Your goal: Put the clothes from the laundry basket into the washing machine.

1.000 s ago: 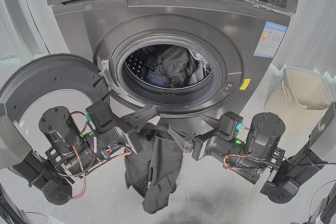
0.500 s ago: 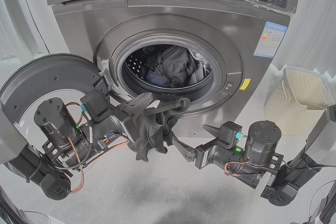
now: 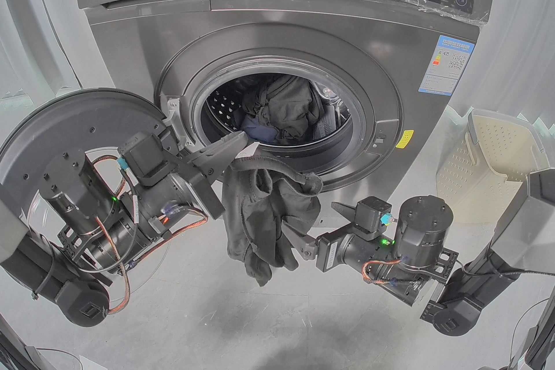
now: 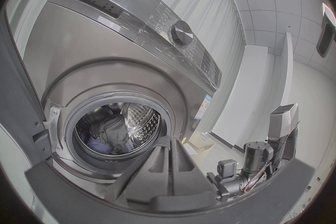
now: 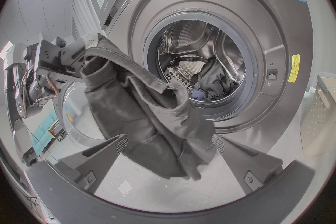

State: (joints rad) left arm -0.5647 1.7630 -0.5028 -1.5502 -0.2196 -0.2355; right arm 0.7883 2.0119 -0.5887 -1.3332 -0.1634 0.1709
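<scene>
A limp dark-grey fabric garment (image 3: 263,209) is held clenched in the left gripper (image 3: 240,144) before the open round port of the blue-labelled grey metal washing machine (image 3: 358,47); the right gripper (image 3: 321,229) is seen released at its lower folds.

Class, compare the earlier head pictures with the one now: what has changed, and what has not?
The left gripper, shut on the garment, rose toward the drum opening, so the garment hangs higher and more bunched. The right gripper stayed open, low beside it. The machine, door, clothes in the drum and basket did not move.
</scene>
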